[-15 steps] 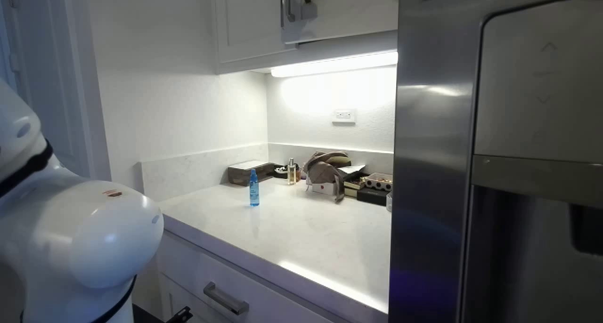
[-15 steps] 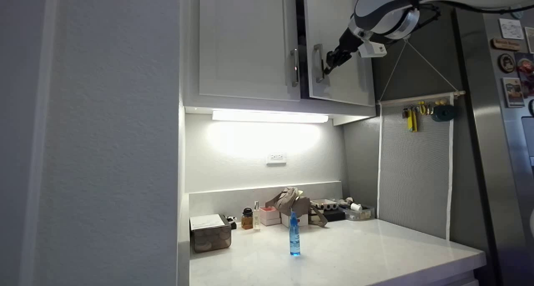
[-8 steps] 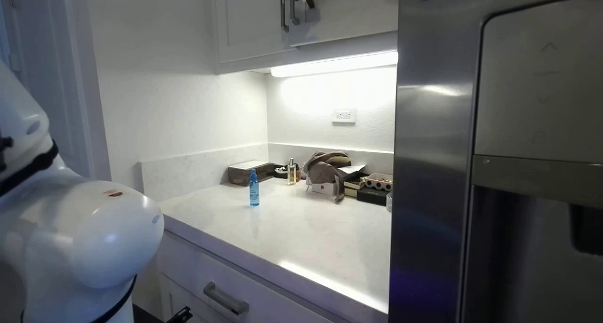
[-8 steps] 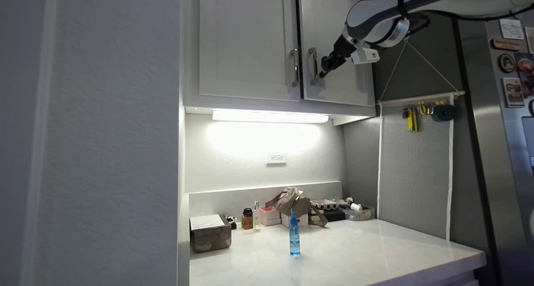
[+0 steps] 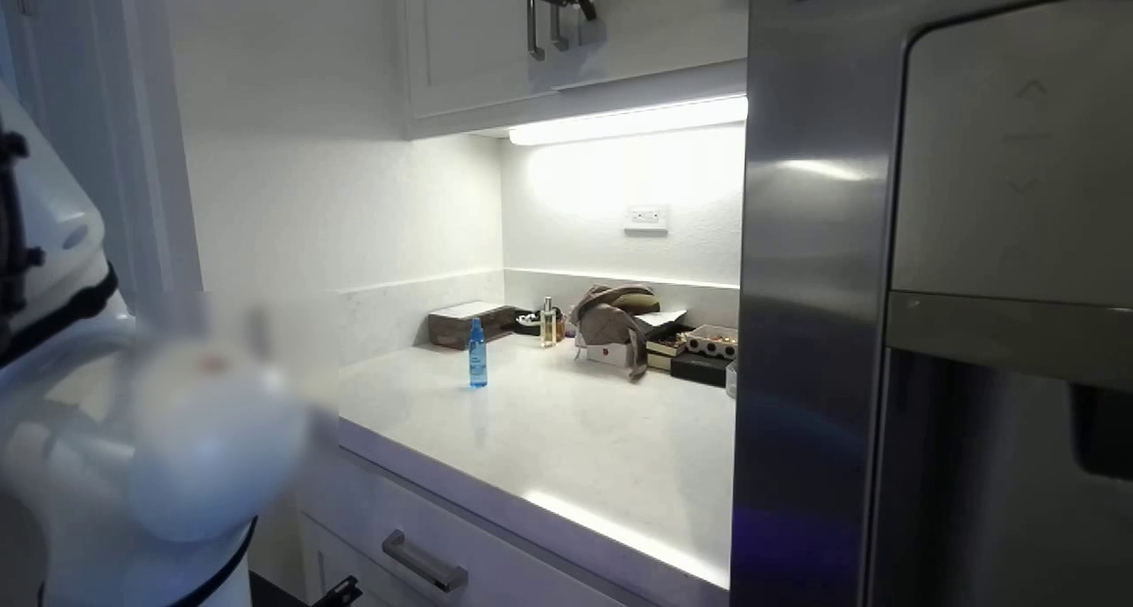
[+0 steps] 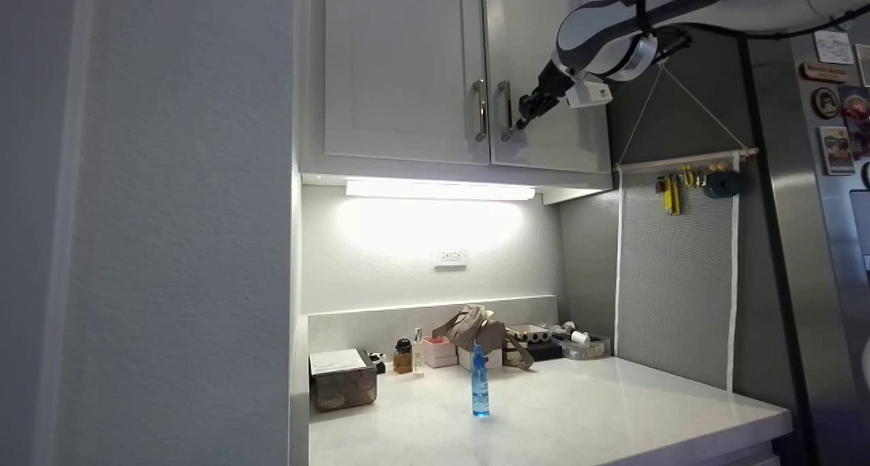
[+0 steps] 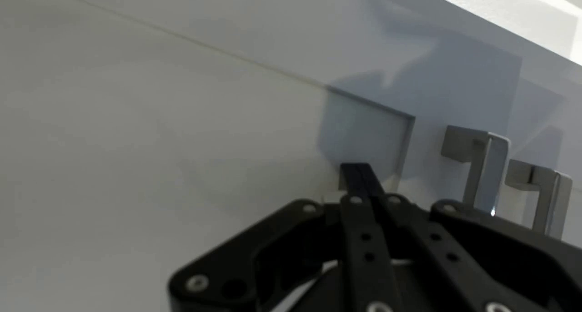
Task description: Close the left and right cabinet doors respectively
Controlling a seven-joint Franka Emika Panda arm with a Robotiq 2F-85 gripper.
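Above the counter point(image 6: 578, 418), where left door point(image 6: 401, 72) and right door point(image 6: 520, 51) are hanging, I'm holding my tool point(image 7: 356, 167) clenched on nothing, and slipping sideways could be hooking the right handle point(image 6: 508, 109), dragging that door outward.

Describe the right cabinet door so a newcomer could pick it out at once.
Find the light strip over the counter. Above it, the right cabinet door is the white panel with the claw in front. Unlike the left cabinet door, it carries its bar handle near its left edge, seen head-on.
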